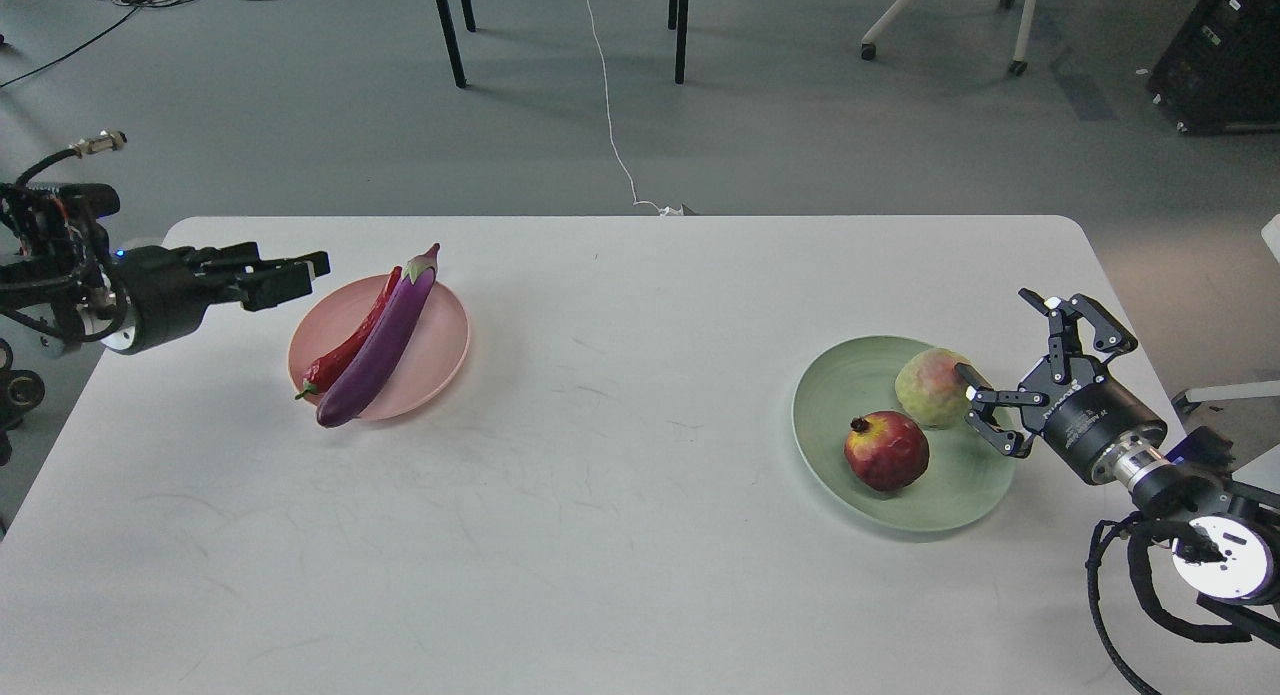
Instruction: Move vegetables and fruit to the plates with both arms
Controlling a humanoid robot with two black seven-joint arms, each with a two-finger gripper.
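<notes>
The pink plate (445,337) at the left holds the purple eggplant (385,335) and the red chili pepper (350,343), lying side by side. My left gripper (300,272) hovers just left of and above that plate, open and empty. The pale green plate (835,395) at the right holds the dark red pomegranate (886,450) and the bumpy green fruit with a pink blush (928,387). My right gripper (998,335) is open and empty at the plate's right rim, with one fingertip (968,373) close against the green fruit.
The white table (620,455) carries only the two plates. Table legs (450,30), a white cable (610,105) and chair bases stand on the grey floor beyond its far edge. A dark cabinet (1225,50) is at the far right.
</notes>
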